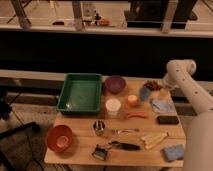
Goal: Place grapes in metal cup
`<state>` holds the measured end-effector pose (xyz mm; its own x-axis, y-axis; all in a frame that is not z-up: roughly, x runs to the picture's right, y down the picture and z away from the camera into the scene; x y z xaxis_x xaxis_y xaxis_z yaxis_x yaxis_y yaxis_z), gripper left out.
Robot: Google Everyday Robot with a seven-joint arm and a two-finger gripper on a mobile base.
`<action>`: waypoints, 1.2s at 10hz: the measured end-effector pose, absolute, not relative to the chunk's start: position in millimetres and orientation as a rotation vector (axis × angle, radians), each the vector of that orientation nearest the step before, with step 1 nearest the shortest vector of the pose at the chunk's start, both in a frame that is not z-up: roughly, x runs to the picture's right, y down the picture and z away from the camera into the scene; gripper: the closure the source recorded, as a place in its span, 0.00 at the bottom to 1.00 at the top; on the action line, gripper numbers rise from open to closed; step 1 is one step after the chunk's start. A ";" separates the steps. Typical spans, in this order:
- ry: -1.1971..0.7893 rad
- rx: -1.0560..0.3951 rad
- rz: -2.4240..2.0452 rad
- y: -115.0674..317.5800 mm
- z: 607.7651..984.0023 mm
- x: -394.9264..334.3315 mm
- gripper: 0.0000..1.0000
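The grapes (151, 85), a small dark red bunch, lie at the far right back of the wooden table (80, 150). My gripper (161, 89) is at the end of the white arm (180, 70), above the table's right back edge, right beside the grapes. The metal cup (99, 127), small and shiny, stands near the table's middle front, well to the left of the gripper and in front of the white cup (113, 106).
A green tray (80, 92) sits at back left, with a purple bowl (115, 83) beside it. A blue cup (145, 93), an orange fruit (132, 100) and a blue cloth (162, 105) lie near the grapes. An orange bowl (59, 138), utensils (122, 145) and a blue sponge (173, 152) are at the front.
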<state>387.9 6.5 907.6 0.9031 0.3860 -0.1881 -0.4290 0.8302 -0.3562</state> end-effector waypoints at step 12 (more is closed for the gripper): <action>0.018 -0.260 0.190 -16.3 929.3 378.8 0.20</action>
